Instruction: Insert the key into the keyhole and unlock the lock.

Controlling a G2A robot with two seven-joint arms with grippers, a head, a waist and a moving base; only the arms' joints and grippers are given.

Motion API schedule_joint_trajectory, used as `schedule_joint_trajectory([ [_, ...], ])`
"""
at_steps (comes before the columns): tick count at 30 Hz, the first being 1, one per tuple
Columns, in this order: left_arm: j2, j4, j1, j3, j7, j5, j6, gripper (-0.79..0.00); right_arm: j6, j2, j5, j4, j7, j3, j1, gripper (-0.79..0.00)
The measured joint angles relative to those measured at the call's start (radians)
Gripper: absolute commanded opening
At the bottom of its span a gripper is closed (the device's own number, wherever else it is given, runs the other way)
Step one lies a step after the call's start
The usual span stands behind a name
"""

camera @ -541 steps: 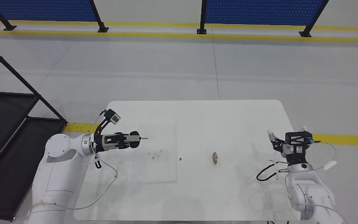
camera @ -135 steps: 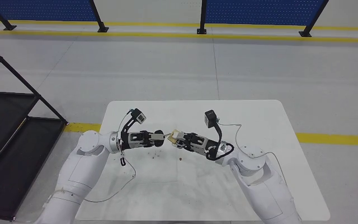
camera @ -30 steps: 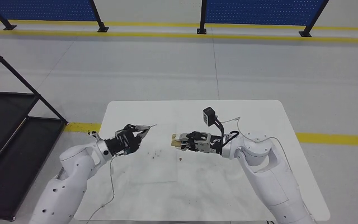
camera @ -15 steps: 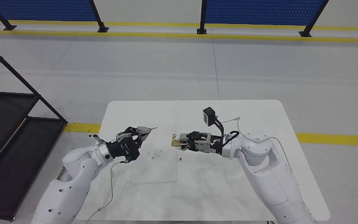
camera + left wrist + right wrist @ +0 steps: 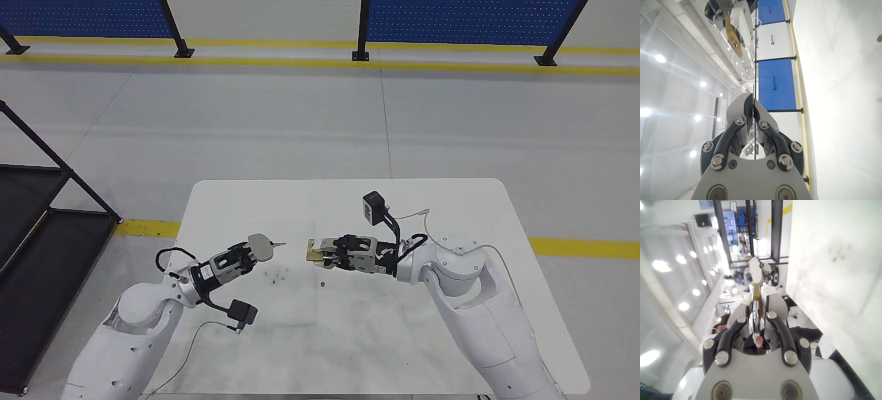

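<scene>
Big picture first: the white table (image 5: 450, 210) sits under the lock, and nothing task-related is lying on it, since both bits are up in the air.

The right pincer (image 5: 335, 252) is clamped on the brass lock (image 5: 321, 250), holding it sideways above the table with its free end pointing at the other arm. The left pincer (image 5: 753, 106) hangs just beside that end of the lock, pads pressed together on the key (image 5: 273, 244). The blade pokes out toward the lock. There's a clear gap between the key tip and the lock, so nothing's inserted yet.

Looks like the robot is at the lining-up step, right before insertion. From the left wrist view the lock sits off to one side of the key's line, not dead ahead, so the next move probably needs the left arm to swing the blade onto the lock's end face and get the blade's roll matched to the slot. Then comes a straight push in, then a twist. The keyhole itself is too small to make out for sure.
</scene>
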Motion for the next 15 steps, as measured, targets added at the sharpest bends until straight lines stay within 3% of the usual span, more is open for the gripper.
schedule_joint_trajectory([
  [15, 0.001, -0.011, -0.007, 0.007, 0.010, -0.010, -0.010, -0.785, -0.002, 0.000, 0.000, 0.000, -0.004, 0.000, -0.002, -0.785],
])
